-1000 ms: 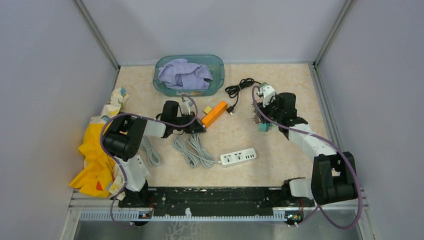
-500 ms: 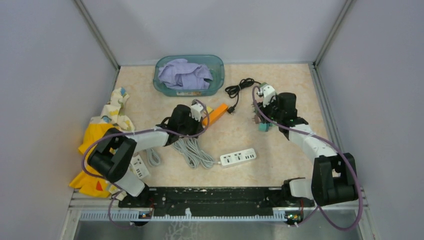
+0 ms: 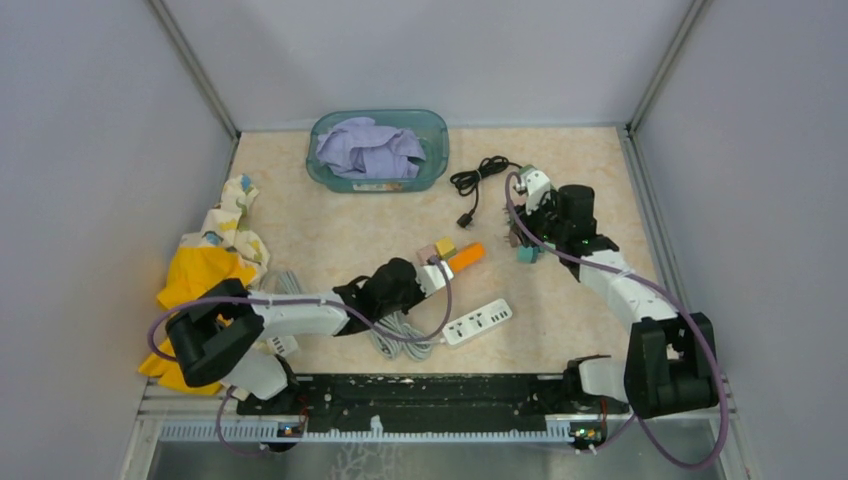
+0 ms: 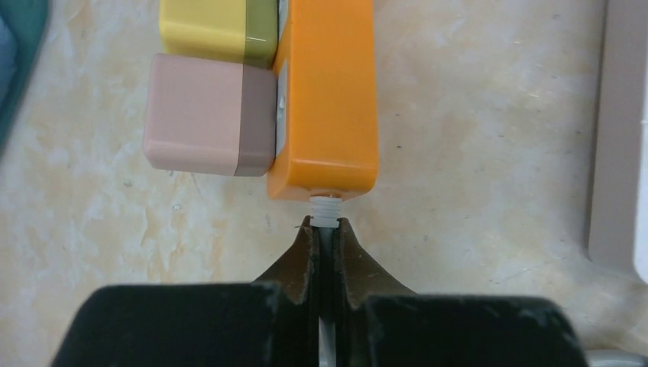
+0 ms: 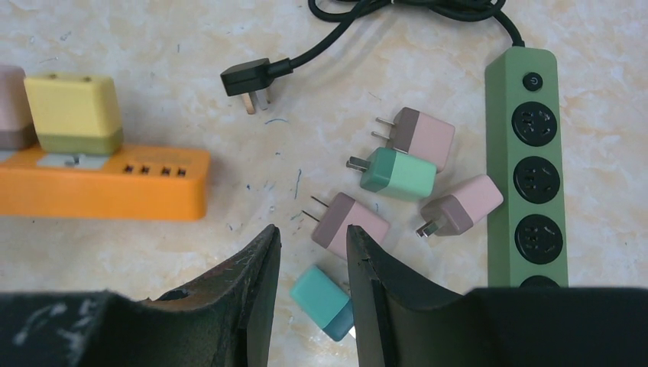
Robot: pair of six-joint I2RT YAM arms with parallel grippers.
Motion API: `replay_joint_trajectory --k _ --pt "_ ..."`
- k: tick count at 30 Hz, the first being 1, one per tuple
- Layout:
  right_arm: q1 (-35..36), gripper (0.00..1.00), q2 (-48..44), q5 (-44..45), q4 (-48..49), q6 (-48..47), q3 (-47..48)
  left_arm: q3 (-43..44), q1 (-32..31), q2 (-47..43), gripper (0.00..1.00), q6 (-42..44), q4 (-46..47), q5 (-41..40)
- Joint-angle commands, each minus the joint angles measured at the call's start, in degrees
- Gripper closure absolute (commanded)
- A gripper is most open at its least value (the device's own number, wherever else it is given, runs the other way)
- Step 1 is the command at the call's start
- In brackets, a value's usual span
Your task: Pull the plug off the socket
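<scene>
At 9 o'clock on the counter [image 3: 330, 225] lies a heap of yellow cloth [image 3: 195, 300]. The left arm [image 3: 300, 315] reaches out low and nearly flat from its base, forearm pointing toward 2 o'clock, over a coil of grey cable [image 3: 398, 325]. The left claw [image 4: 325, 228] is pinched almost closed on the short white cord [image 4: 325, 205] that leaves the near end of the orange power strip [image 4: 328, 92]. The strip lies near the middle of the counter. A yellow plug [image 4: 218, 30] and a pink plug [image 4: 208, 115] are seated side by side in it, the pink one nearer the claw.

At 12 o'clock a teal basin [image 3: 400, 184] holds crumpled lavender cloth [image 3: 368, 148]. A white power strip [image 3: 478, 322] lies at 5 o'clock from the orange one, apart from it. A black cord [image 3: 480, 178] is bunched at 1 o'clock.

The right arm [image 3: 620, 275] rises from its base, elbow bent, wrist tipped down toward 11 o'clock. The right claw [image 5: 313, 231] hangs with its fingers a narrow gap apart and nothing gripped. On the counter below it are scattered loose plugs: three pink ones [image 5: 424, 138] and two teal ones [image 5: 397, 172], one of the teal ones partly hidden behind a finger. A green power strip [image 5: 535, 168] lies just beside them, at 3 o'clock in the right wrist view.
</scene>
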Motion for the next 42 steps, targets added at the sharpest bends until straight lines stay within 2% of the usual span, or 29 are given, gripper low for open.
replay_joint_trajectory --k 1,4,8,13,16,23,31,34,42 --pt "-0.6 0.62 -2.5 -2.6 0.7 -0.4 2.8 -0.3 -5.5 2.4 1.00 7.9 3.4 -6.9" --pt "-0.9 0.61 -2.6 -6.0 -1.0 -1.2 3.4 0.9 -8.7 6.6 0.99 9.9 3.7 -9.6" --pt "-1.3 0.59 -2.1 -18.1 -8.5 -8.0 5.3 2.4 -11.9 11.7 0.97 12.4 4.7 -11.8" --pt "-1.3 0.44 0.0 -30.6 -18.9 -19.1 7.6 3.3 -14.1 15.9 0.95 13.5 7.2 -14.5" --pt "-1.3 0.39 1.1 -34.3 -21.1 -22.1 7.6 3.0 -14.8 16.7 0.95 13.8 8.8 -14.6" --pt "-0.3 0.23 2.5 -36.3 -22.4 -27.1 5.7 1.9 -16.9 18.9 0.94 16.9 12.3 -16.4" --pt "1.2 0.18 3.8 -37.2 -21.9 -34.9 2.4 0.2 -20.6 21.7 0.93 19.8 17.9 -21.6" --pt "1.2 0.18 4.0 -36.6 -24.0 -41.1 2.0 -0.4 -22.6 23.8 0.93 22.0 22.0 -25.8" --pt "1.2 0.18 5.6 -34.9 -23.3 -41.9 1.6 -1.6 -24.9 28.1 0.94 27.6 31.5 -31.2"
